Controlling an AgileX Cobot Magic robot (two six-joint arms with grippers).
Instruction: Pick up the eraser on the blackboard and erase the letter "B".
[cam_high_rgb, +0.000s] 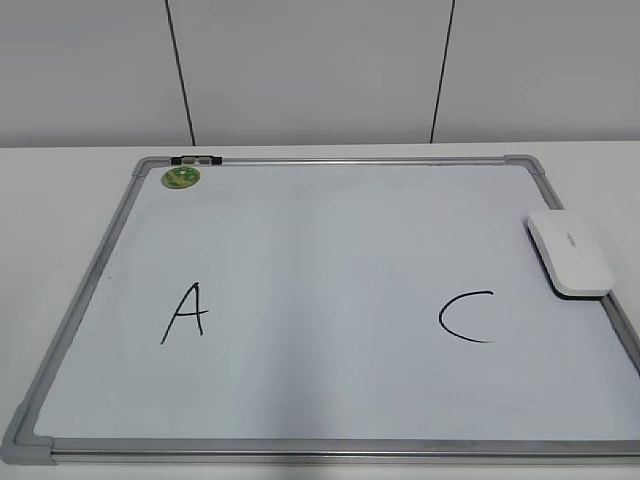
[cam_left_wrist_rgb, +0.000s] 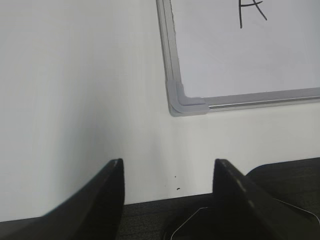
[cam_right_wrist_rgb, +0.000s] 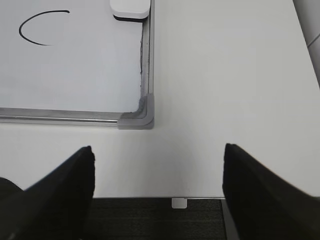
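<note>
The blackboard (cam_high_rgb: 330, 240) is a white board with a grey frame and lies flat on the white table. The white eraser (cam_high_rgb: 570, 252) lies on its right edge, felt side down; its near end shows in the right wrist view (cam_right_wrist_rgb: 130, 7). No letter "B" shows; the board between the black "A" (cam_high_rgb: 185, 313) and the black "C" (cam_high_rgb: 465, 316) is bare. My left gripper (cam_left_wrist_rgb: 168, 166) is open and empty over the table's front edge, near the board's front left corner (cam_left_wrist_rgb: 187, 104). My right gripper (cam_right_wrist_rgb: 158, 150) is open and empty near the front right corner (cam_right_wrist_rgb: 140, 117). Neither gripper shows in the exterior view.
A round green sticker (cam_high_rgb: 181, 178) and a small black clip (cam_high_rgb: 197, 160) sit at the board's far left corner. White table (cam_right_wrist_rgb: 225, 75) lies to the right of the board and to its left (cam_left_wrist_rgb: 75, 90). A grey wall stands behind the table.
</note>
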